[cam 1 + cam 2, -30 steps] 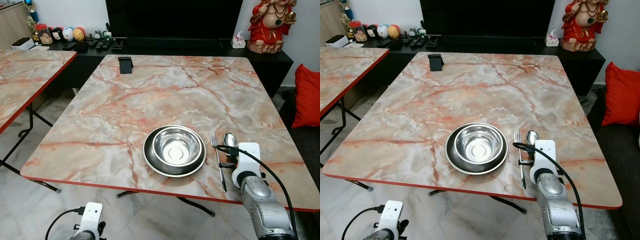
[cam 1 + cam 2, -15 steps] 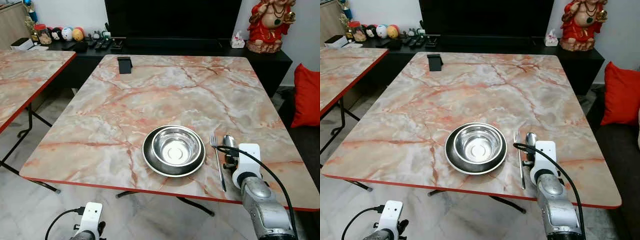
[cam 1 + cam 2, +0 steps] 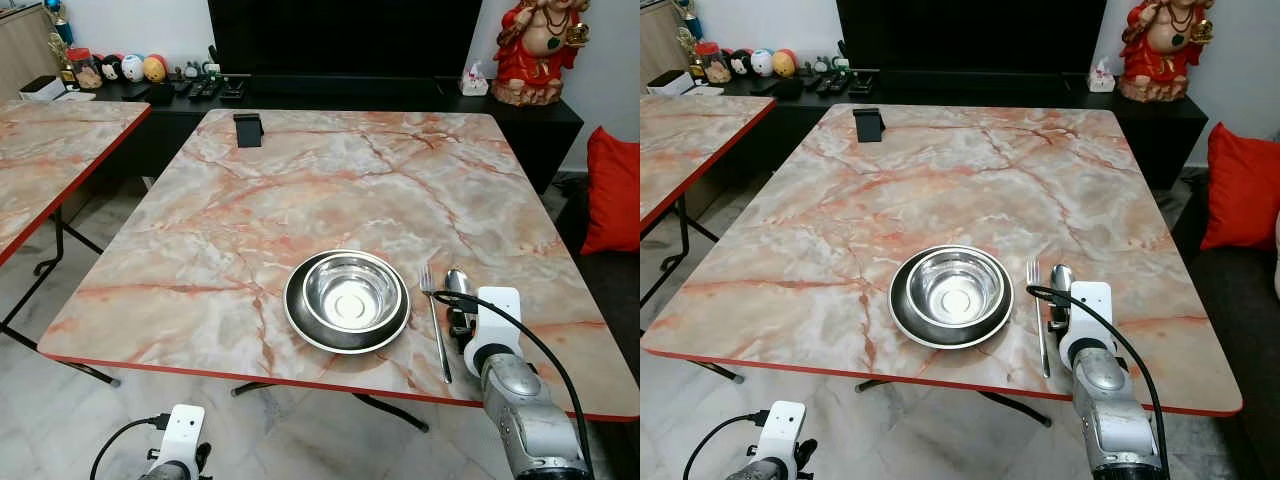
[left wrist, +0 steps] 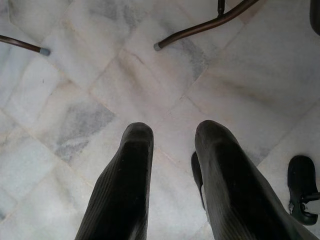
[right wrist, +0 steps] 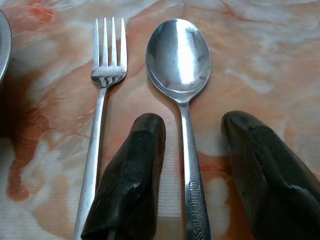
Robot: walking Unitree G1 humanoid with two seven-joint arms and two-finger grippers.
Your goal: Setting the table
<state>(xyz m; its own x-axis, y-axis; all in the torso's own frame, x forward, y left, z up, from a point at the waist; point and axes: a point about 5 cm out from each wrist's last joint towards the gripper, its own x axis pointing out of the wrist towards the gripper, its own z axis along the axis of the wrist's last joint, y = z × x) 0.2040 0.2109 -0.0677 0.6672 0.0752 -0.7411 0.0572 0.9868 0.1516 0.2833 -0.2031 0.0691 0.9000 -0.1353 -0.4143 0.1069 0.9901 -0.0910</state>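
Right tool [image 5: 192, 170] low over the counter [image 3: 300, 190], lower right of the head views, fingers spread apart with the spoon's handle running up the gap between them, gripping nothing. Left tool [image 4: 172, 150] hanging idle at bottom left over pale floor tiles, fingers parted, holding nothing.

Then largest to smallest. Marble-patterned counter with a red edge, spreading across the frame's middle. Dark plate [image 3: 296, 311] near the front edge, just below centre, carrying a steel bowl [image 3: 350, 292]. Fork [image 3: 436, 320] just right of the plate, tines toward the top of the frame, handle toward the bottom. Spoon [image 5: 179, 55] just right of the fork and parallel to it, bowl-end toward the top, flat on the counter.

Key relation: spoon's long axis in line with the right tool's reach, handle between the two fingers, untouched by either as far as can be judged; fork just outside the nearer finger. Right arm plainly the nearer one. Place setting apparently laid; judged next either a small nudge of the spoon or a straight pull back, with care not to drag the handle or knock the fork.
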